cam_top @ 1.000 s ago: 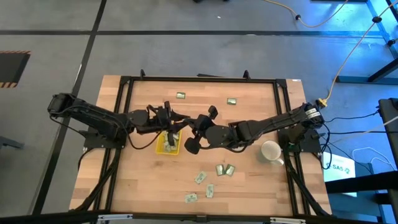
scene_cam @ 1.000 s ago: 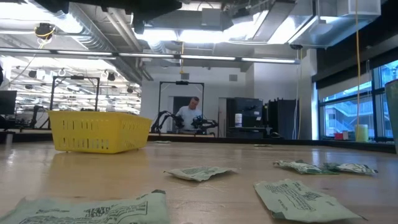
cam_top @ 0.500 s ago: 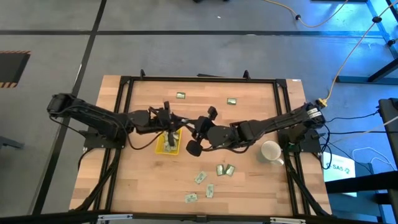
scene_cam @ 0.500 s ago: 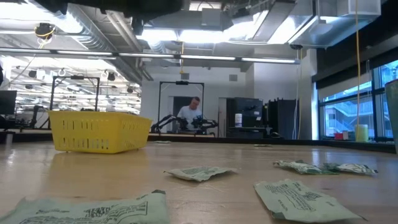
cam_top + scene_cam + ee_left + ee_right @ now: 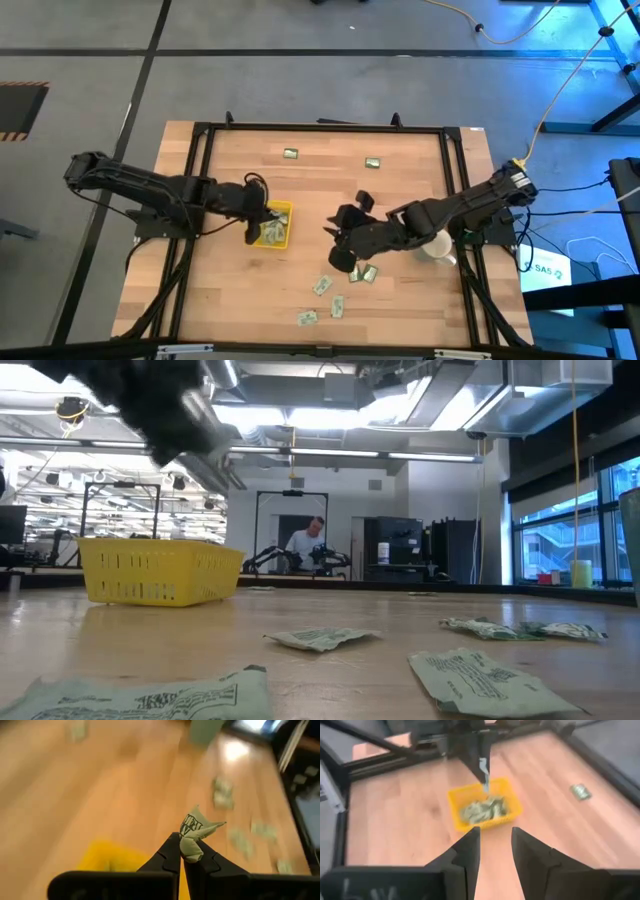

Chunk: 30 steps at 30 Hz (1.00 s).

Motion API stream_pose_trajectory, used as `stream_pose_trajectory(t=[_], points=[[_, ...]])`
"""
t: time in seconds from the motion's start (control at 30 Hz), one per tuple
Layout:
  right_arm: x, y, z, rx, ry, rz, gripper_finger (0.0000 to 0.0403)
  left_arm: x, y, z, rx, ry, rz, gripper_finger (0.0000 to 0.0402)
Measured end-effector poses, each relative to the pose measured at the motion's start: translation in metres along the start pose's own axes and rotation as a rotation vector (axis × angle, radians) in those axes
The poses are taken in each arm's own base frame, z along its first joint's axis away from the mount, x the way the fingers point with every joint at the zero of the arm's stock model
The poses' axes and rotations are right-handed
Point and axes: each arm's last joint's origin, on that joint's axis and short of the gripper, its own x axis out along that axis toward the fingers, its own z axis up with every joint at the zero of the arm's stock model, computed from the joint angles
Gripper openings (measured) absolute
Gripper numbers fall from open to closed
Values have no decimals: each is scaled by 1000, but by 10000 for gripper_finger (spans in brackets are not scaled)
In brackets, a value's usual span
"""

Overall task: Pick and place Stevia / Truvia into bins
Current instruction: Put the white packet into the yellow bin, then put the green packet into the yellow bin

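Observation:
The yellow tray (image 5: 284, 210) stands left of the table's middle with several pale green sachets (image 5: 271, 233) lying inside; it also shows in the right wrist view (image 5: 512, 800) and the low view (image 5: 160, 572). My left gripper (image 5: 256, 215) hovers over the tray, shut on one crumpled sachet (image 5: 194, 836). My right gripper (image 5: 338, 240) is open (image 5: 495, 845), right of the tray and high above the table. More sachets lie flat near the near edge (image 5: 322, 286) (image 5: 307, 318), and two at the far side (image 5: 291, 153) (image 5: 372, 161). My left gripper pinches a crumpled sachet between its two fingertips (image 5: 172, 851). The sachet's bunched end (image 5: 190, 851) sits between the tips and the rest sticks out past them. In the right wrist view the sachet (image 5: 483, 769) hangs below the down-slanting fingers, lifted clear over the tray.
A white mug (image 5: 436, 243) stands right of my right gripper, close to its arm. A black frame rail (image 5: 320, 127) runs round the table. In the low view loose sachets (image 5: 320, 638) (image 5: 480, 680) lie in the foreground, and a person sits far back in the room (image 5: 305, 545).
My left gripper has drawn back toward the table's left, from beyond the tray's far right corner to over the tray. My right gripper has pulled away from the tray toward the near right, ending high up behind the loose sachets beside the mug.

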Motion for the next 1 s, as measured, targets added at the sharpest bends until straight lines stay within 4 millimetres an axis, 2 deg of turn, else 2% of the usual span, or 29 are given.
stream_pose_trajectory(t=[0.17, 0.43, 0.7, 1.0], points=[[6, 5, -8, 2, 43, -2, 114, 6, 5, -19, -100, 220, 34, 4], [11, 4, -18, 32, 130, -15, 114, 31, 8, -34, -117, 401, 12, 9], [8, 9, -29, 85, 205, -10, 114, 44, 17, -38, -139, 448, 67, 24], [-3, 15, -45, 98, 304, -37, 114, 39, 26, -30, -183, 410, 68, 72]])
